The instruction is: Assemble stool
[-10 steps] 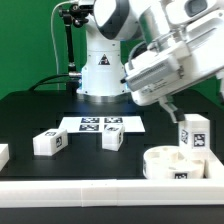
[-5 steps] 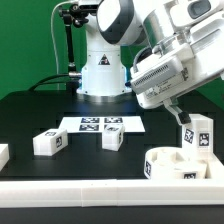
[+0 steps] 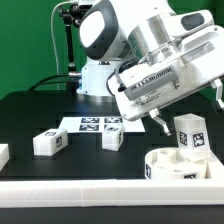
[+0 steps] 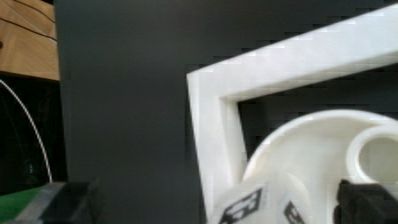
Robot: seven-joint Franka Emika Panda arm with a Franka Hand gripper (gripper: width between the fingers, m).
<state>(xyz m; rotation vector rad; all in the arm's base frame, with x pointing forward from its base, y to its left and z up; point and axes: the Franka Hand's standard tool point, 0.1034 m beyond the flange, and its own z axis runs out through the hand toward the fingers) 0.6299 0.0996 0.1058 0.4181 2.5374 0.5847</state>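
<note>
The black table [image 3: 40, 112] carries everything, with a white rail [image 3: 70, 188] along its near edge. The white arm [image 3: 150, 55] leans over the table's near corner on the exterior view's right. There the round seat [image 3: 176, 163] lies flat against the rail, and one leg [image 3: 191, 134] stands upright on it. The marker board [image 3: 103, 124] lies flat near the table's middle. Two more legs lie loose just in front of it, one [image 3: 49, 142] towards the exterior view's left, one [image 3: 113, 139] nearer the middle. The claw [image 3: 190, 100] hangs above the upright leg, fingers spread wide, holding nothing.
</note>
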